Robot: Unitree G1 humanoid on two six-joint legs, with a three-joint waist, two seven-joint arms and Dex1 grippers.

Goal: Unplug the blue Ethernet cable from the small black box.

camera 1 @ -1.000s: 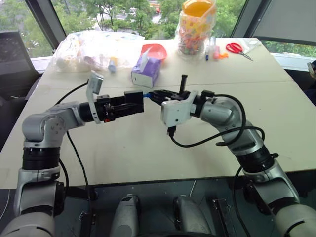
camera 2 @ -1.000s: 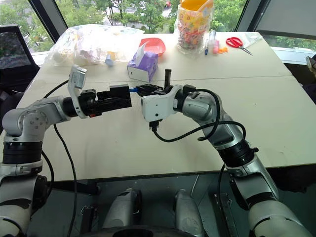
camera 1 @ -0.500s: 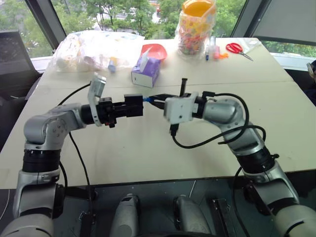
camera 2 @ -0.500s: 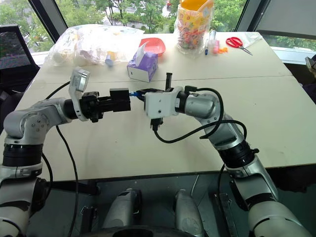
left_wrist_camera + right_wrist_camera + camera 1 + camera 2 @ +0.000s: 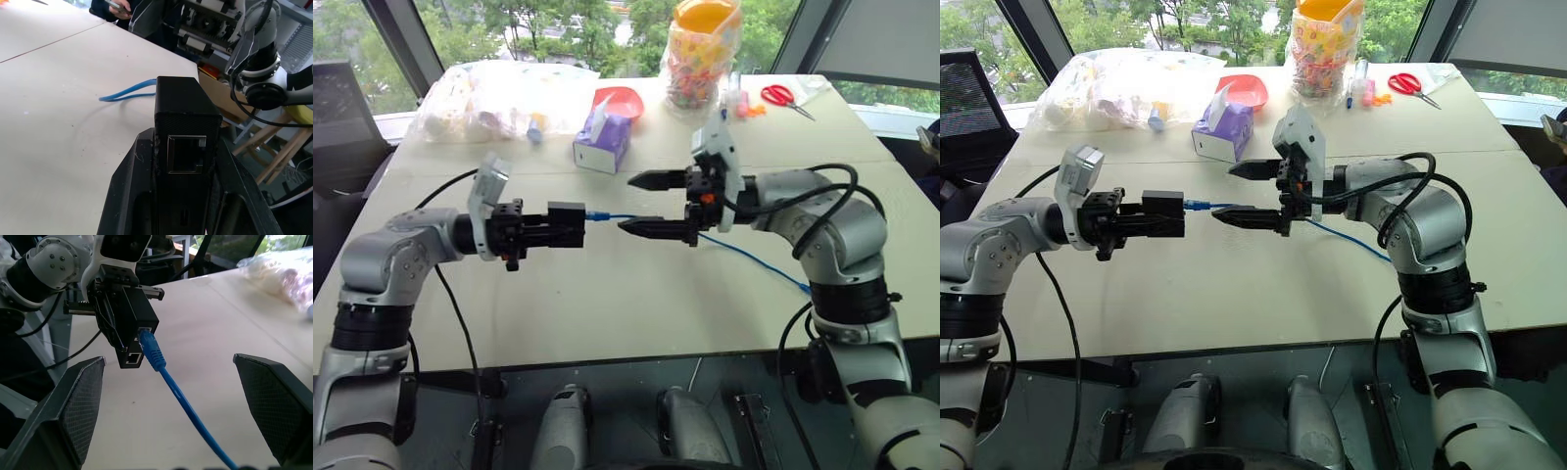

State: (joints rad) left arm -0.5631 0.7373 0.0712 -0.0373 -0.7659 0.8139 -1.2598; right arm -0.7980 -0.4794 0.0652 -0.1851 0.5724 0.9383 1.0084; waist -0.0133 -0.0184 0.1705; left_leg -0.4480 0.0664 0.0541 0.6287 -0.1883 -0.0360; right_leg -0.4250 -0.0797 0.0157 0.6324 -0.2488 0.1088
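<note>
While clear jar (image 5: 703, 54) of coloured pieces, orange lid, stands at table (image 5: 607, 294) far edge, left gripper (image 5: 570, 226) clenched on small black box (image 5: 566, 225) above table middle. Blue Ethernet cable (image 5: 749, 257) plug still seated in box; cord trails toward right edge. Right gripper (image 5: 651, 205) released, fingers spread around cable. Purple tissue box (image 5: 603, 143), red bowl (image 5: 619, 101), scissors (image 5: 785, 97) behind.

Above the tabletop's near half, my left gripper (image 5: 1163, 214) is clamping the small black box (image 5: 1163, 213), the blue Ethernet cable (image 5: 1351, 242) running from it between my right gripper's (image 5: 1242, 192) wide-spread fingers toward the right edge. A purple tissue box (image 5: 1224, 132) is sitting nearer the far edge.
</note>
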